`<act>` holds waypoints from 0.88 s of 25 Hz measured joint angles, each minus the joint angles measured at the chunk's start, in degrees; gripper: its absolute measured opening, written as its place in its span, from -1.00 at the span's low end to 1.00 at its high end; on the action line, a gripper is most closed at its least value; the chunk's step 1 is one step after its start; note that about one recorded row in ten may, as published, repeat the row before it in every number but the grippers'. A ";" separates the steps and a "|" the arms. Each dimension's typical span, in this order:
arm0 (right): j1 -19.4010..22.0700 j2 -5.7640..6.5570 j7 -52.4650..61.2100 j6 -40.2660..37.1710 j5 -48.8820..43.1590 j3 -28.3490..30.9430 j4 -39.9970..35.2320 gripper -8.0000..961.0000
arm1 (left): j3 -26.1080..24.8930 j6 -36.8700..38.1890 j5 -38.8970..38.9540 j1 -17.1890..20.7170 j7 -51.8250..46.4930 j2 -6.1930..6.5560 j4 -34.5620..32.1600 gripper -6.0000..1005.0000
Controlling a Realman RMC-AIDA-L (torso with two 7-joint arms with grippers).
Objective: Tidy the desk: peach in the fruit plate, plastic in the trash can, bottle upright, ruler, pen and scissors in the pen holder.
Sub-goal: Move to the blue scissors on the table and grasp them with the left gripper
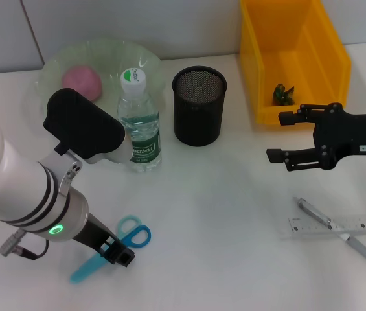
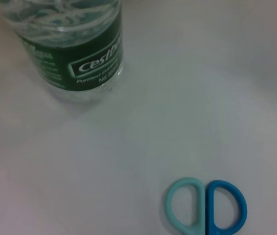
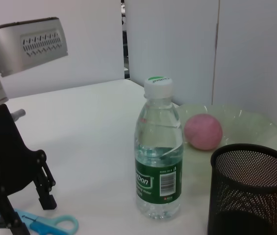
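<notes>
Scissors (image 1: 108,251) lie flat directly beneath your left gripper (image 1: 119,251), blades running toward the robot and handles pointing away from it. Its fingers are spread astride them, not yet clamped. Your right gripper (image 1: 285,137) hangs open, well apart.

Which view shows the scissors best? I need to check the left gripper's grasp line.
Head view: the scissors show handles and blades, partly under the left gripper. The left wrist view shows only the handles; the right wrist view shows a partial handle.
</notes>
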State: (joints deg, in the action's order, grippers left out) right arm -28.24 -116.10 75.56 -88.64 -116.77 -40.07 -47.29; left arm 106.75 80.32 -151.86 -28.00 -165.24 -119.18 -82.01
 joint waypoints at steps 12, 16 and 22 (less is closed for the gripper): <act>0.22 0.00 -0.34 -0.58 0.39 -0.01 -0.05 0.70 | -0.20 -0.52 0.23 -0.42 0.02 0.00 1.13 0.08; 0.24 0.00 -0.36 -0.57 0.41 -0.01 -0.08 0.70 | -0.19 -0.66 0.34 -0.57 0.02 0.00 1.35 0.06; 0.23 0.00 -0.37 -0.58 0.41 -0.01 -0.09 0.70 | -0.50 -0.58 0.73 -1.06 0.02 0.00 2.44 0.02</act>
State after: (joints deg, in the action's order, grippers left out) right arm -28.01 -116.10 75.19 -89.22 -116.36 -40.08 -47.38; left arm 106.25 79.73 -151.12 -29.06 -165.23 -119.18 -79.57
